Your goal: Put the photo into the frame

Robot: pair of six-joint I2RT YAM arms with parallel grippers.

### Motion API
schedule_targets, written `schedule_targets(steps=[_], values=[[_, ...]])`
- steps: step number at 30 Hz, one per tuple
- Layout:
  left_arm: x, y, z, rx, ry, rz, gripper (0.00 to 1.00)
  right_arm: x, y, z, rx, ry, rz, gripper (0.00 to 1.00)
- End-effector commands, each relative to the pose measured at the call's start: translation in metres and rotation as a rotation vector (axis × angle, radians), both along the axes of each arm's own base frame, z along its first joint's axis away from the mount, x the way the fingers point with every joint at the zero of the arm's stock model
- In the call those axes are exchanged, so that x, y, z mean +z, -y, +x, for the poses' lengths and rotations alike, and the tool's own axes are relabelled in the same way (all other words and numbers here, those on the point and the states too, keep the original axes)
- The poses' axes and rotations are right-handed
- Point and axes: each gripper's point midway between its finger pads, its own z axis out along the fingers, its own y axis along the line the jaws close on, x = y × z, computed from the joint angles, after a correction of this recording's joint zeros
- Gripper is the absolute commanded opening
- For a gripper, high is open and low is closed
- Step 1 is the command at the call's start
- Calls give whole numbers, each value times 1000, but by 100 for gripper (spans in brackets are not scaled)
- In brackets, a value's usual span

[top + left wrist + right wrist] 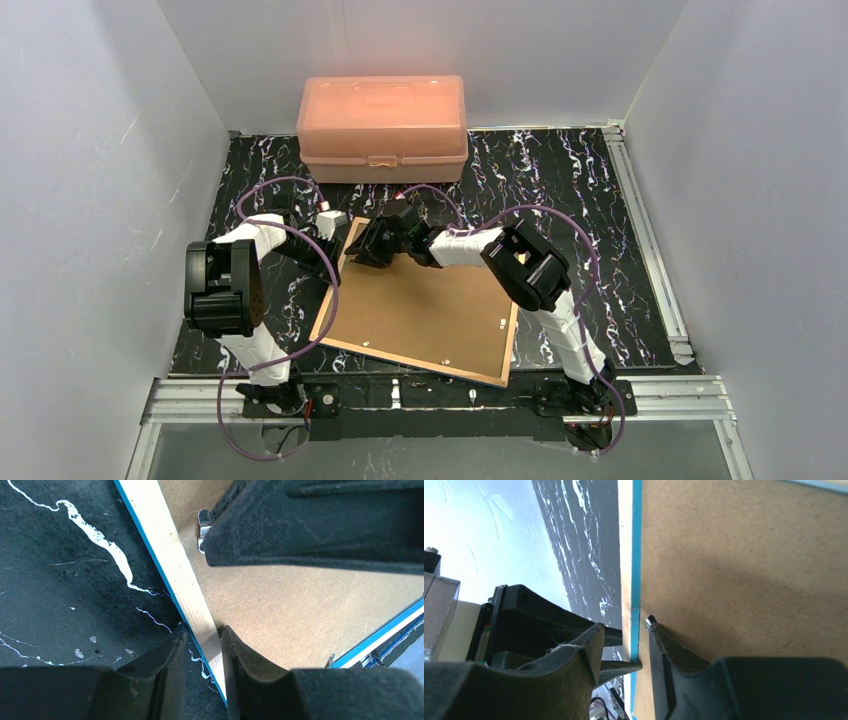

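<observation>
The frame (420, 320) lies back up on the black marbled table, its brown fibreboard backing (300, 605) and tan wooden rail (170, 555) showing, with a blue strip along the edges (636, 555). My left gripper (202, 632) is shut on the frame's left rail near the far-left corner, one finger on each side of the wood. My right gripper (624, 627) straddles the left edge at that same corner. Its inner finger rests on the backing and its outer finger stands off the edge, so it is open. The photo is out of view.
A salmon-pink plastic box (382, 125) stands shut at the back of the table, just beyond both grippers. A small metal clip (202, 527) sits on the backing by the right gripper's finger. Aluminium rails (640, 230) line the table's right side, and white walls enclose it.
</observation>
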Motion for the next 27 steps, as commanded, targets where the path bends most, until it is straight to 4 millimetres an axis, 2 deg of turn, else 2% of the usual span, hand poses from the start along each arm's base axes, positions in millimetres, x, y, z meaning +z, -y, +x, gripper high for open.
schedule_targets(steps=[1,3,7,12,23,27], values=[[-15,-9,-29,-35,-84,69,25,-11,3,3,-20,12,-56,43],[-15,-10,-29,-34,-86,70,25,-14,7,2,-15,21,-87,39],[-15,-10,-29,-34,-85,72,25,-16,14,-2,-10,23,-114,24],[-16,-11,-29,-35,-86,78,24,-22,20,-8,-3,5,-136,17],[-17,-4,-31,-73,-82,86,24,-23,29,-18,9,-7,-160,12],[-17,-4,-32,-73,-85,87,24,-26,25,-20,20,-15,-159,12]])
